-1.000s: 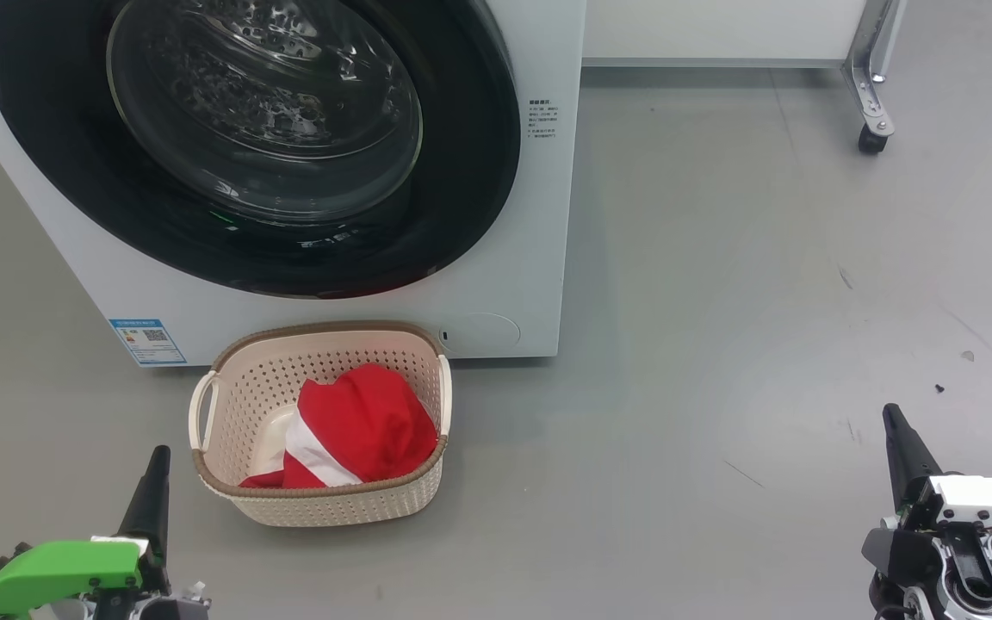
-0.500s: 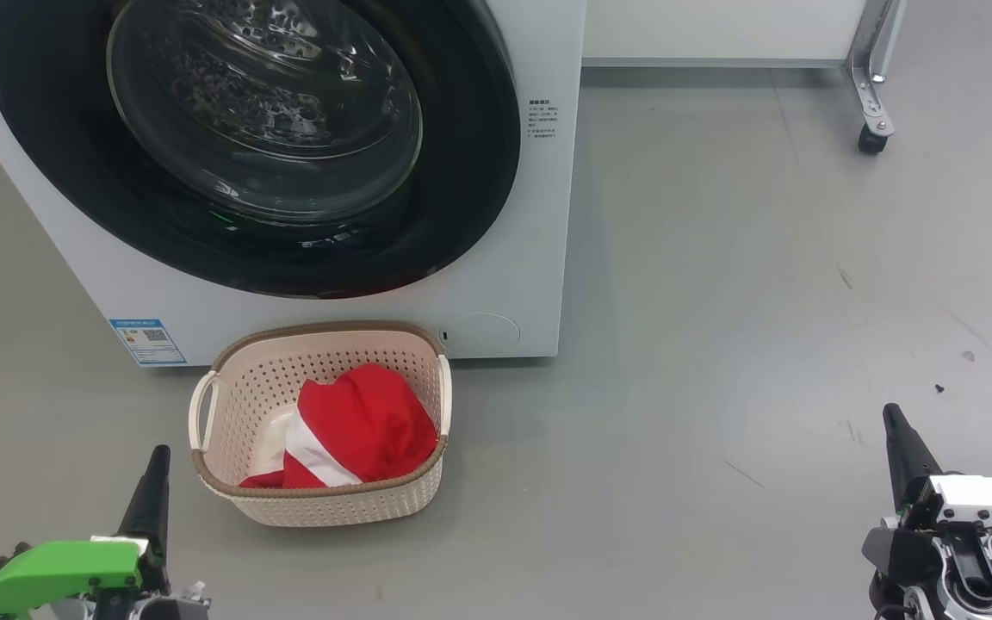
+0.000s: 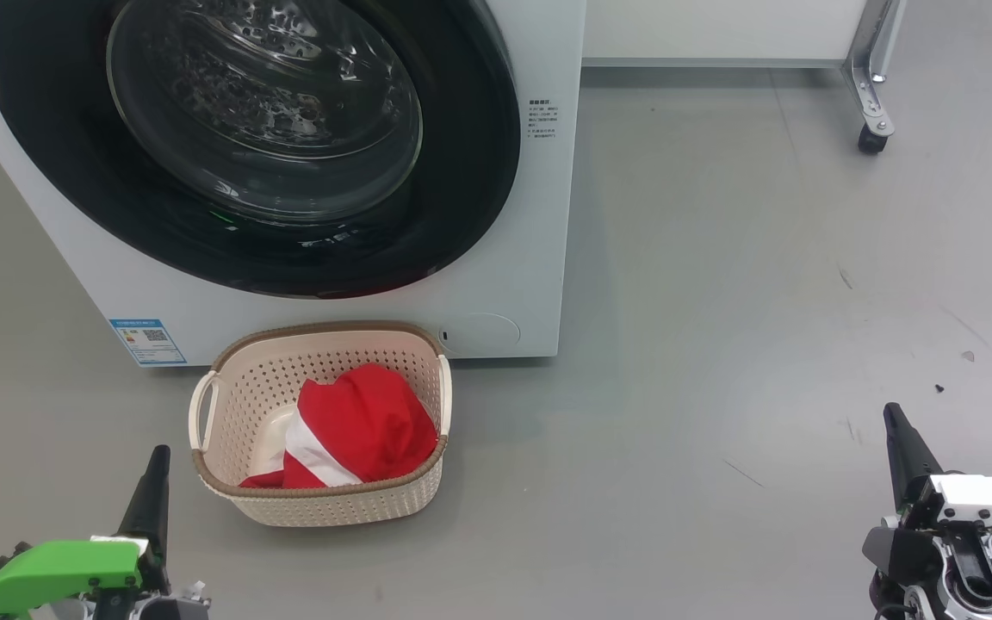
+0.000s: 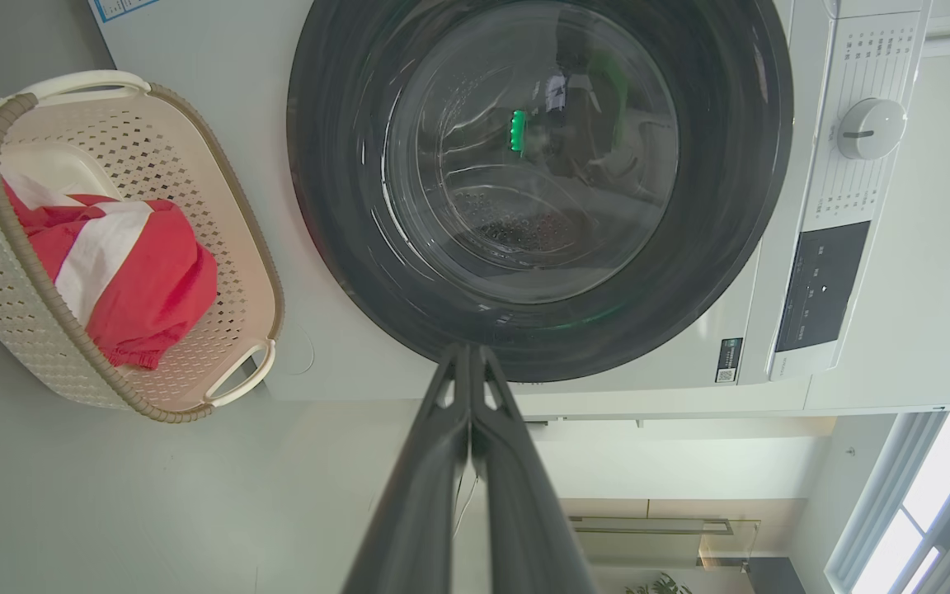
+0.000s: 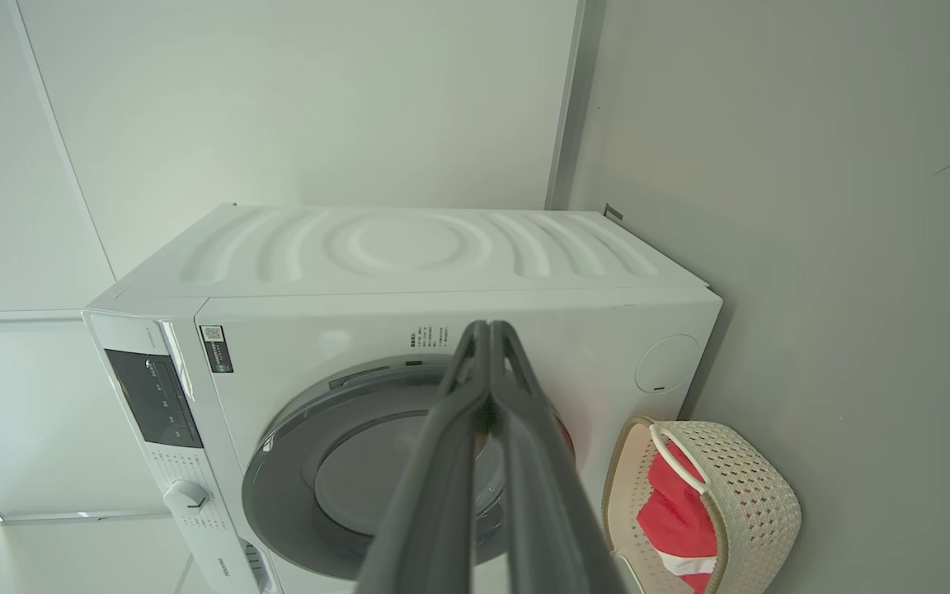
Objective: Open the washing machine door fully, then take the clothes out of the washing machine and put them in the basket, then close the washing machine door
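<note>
Clothes (image 3: 358, 426): red fabric with a white stripe, lying bunched inside the basket (image 3: 324, 510); they are filling its right half and leaving a patch of cream bottom showing at the left. Basket: cream, perforated, brown rim, one handle at each side; it is sitting on the grey floor (image 3: 720, 301) just in front of the washer (image 3: 539, 224), with its back rim close to the white front panel, below the door (image 3: 479, 172). Door: round, wide glossy black rim, bulging clear glass; it is sitting shut, flush against the washer front, and the perforated steel drum is showing through the glass. Blue label (image 3: 147, 342): sticking to the washer's lower front corner, just left of the basket. Dial (image 4: 869, 128): white, sitting on the washer's control strip beside a dark panel. Left gripper (image 3: 159, 451): green-bodied, hovering over the floor left of the basket, near it but apart from it; its two dark fingers (image 4: 434, 462) are pressing together along their length and gripping nothing. Right gripper (image 3: 890, 412): white-bodied, hovering over the floor well to the right of basket and washer; its fingers (image 5: 442, 470) are meeting at the tips, jaws together, gripping nothing. Castor (image 3: 872, 142): black, standing under a metal leg at the far right, well apart from the washer.
</note>
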Motion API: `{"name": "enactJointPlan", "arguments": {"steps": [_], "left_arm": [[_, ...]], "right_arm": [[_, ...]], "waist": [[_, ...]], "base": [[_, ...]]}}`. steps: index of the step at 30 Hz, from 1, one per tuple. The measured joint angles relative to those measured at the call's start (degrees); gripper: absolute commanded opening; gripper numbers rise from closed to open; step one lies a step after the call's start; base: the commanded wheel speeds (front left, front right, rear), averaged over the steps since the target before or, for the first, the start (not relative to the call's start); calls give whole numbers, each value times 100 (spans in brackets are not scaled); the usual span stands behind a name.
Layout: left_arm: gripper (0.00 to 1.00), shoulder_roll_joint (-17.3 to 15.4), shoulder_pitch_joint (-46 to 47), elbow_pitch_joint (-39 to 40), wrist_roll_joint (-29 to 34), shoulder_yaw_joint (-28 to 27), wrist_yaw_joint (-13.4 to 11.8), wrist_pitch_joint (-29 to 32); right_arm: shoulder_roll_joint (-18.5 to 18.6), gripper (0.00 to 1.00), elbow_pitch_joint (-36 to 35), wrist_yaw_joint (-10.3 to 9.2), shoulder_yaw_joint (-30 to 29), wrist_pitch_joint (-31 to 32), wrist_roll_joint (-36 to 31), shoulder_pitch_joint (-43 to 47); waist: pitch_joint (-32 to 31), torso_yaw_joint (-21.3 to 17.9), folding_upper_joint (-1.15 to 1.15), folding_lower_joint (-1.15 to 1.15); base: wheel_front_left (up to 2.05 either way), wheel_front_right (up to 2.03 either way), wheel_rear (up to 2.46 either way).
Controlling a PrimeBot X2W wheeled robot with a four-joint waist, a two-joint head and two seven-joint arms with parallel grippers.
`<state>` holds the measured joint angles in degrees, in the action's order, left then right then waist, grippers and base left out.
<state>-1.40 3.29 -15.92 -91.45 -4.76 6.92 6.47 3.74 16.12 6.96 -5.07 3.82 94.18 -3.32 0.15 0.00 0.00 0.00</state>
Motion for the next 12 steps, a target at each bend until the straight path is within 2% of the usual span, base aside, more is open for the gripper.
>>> {"name": "enactJointPlan", "arguments": {"steps": [12], "left_arm": [[0, -1, 0, 1, 0, 0, 0, 0]], "right_arm": [[0, 0, -1, 0, -8, 44, 0, -2]], "waist": [[0, 0, 0, 0]], "base": [[0, 0, 0]]}}
